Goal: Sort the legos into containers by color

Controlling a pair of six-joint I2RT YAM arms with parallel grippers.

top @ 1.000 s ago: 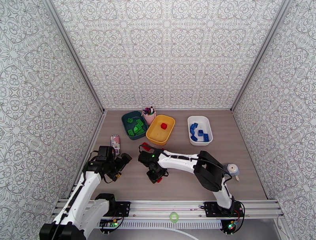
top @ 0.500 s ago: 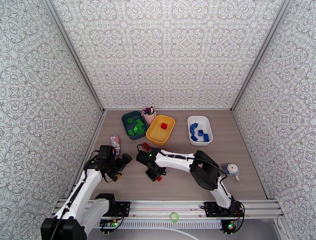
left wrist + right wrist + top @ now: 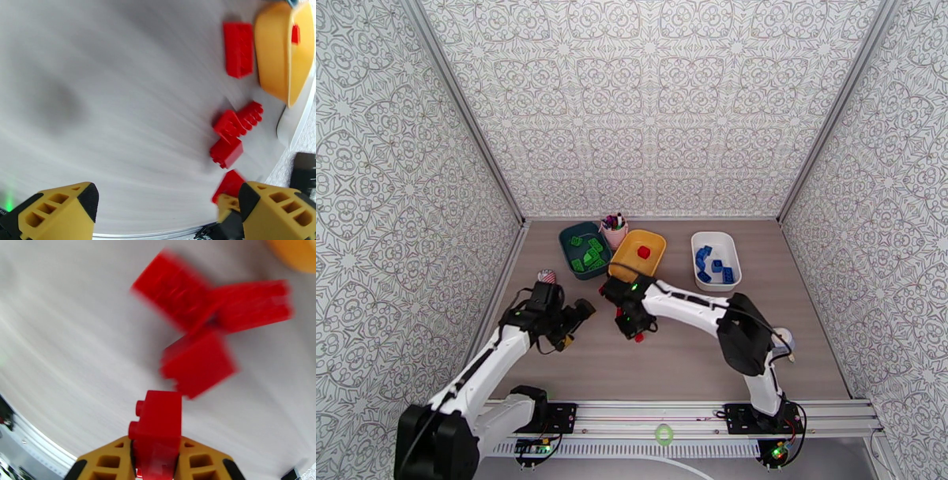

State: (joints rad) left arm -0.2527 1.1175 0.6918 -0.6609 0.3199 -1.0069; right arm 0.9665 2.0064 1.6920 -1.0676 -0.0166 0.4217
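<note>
Red lego brick sits pinched in the right gripper, above the worktop, likely bound for the yellow tray at twelve o'clock, which holds a red. Left gripper spreads wide, empty, near loose red legos.

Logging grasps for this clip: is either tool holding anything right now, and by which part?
The right tool pinches a red brick by one end; the rest sticks out beyond it. The left tool is open and empty.
</note>
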